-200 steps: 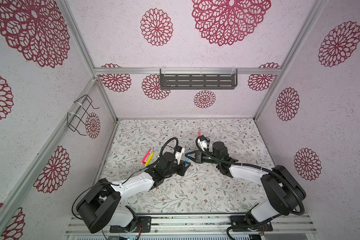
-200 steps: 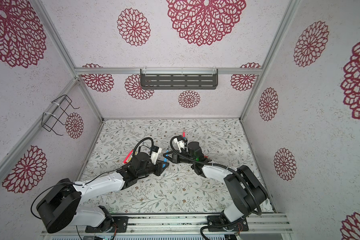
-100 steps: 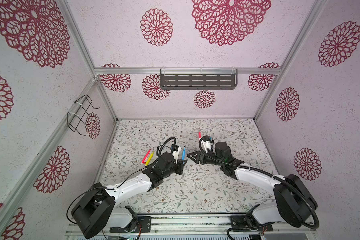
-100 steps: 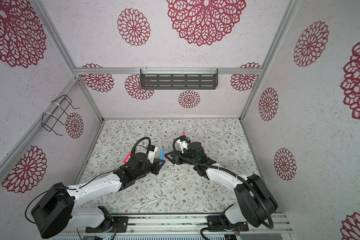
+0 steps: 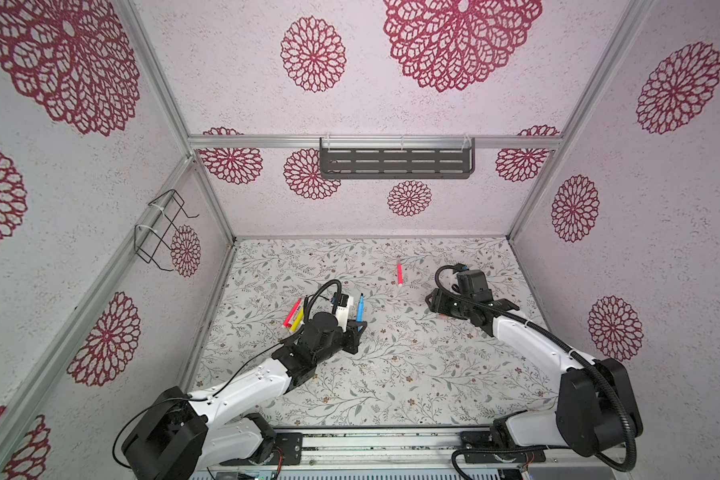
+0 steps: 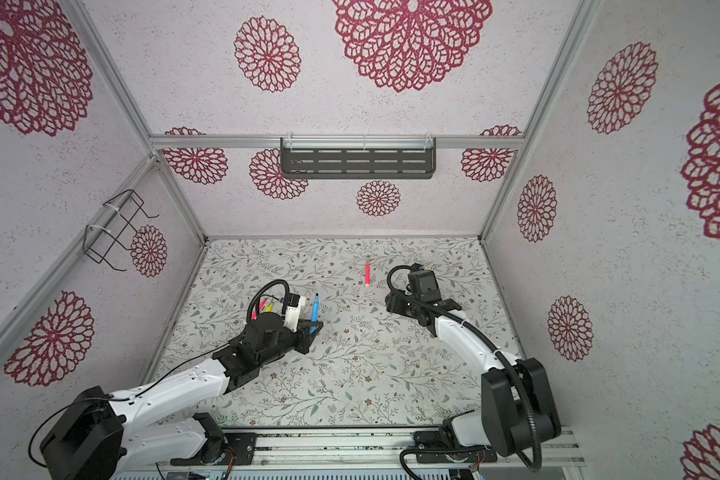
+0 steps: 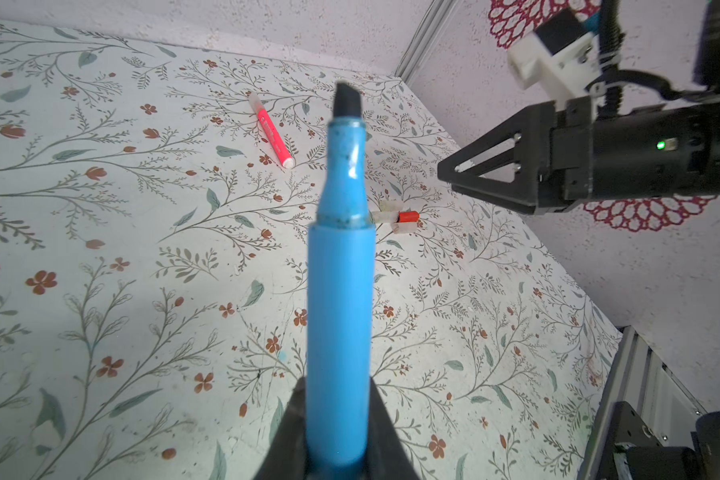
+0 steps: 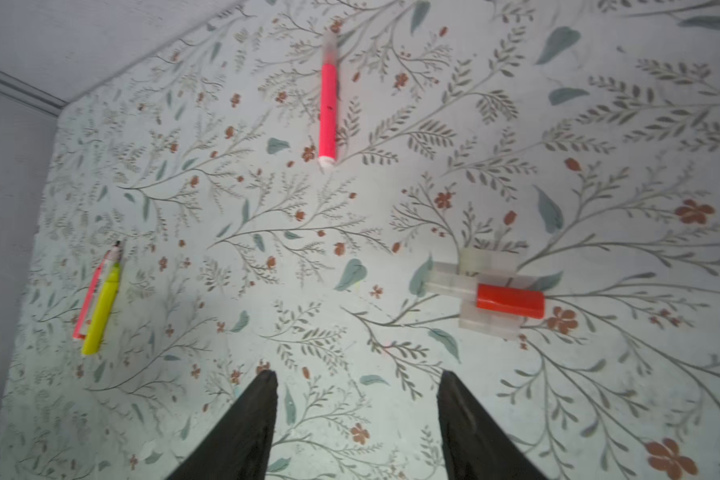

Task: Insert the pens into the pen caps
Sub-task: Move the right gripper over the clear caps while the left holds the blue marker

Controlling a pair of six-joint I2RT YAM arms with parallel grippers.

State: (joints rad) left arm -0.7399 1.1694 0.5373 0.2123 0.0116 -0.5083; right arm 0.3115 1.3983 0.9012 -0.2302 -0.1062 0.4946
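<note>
Our left fingers (image 7: 283, 436) pinch the uncapped blue pen (image 7: 338, 316). Our right fingers (image 8: 242, 428), now spread empty, have withdrawn rightward near the pen caps (image 8: 491, 291), so we likely fetch one next.

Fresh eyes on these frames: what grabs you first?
The uncapped blue pen, clamped in the left gripper left of centre, dark tip bare. The right gripper hangs open close to a cluster of pale pen caps with one red piece, on the mat's right. A pink pen lies alone near the back.
</note>
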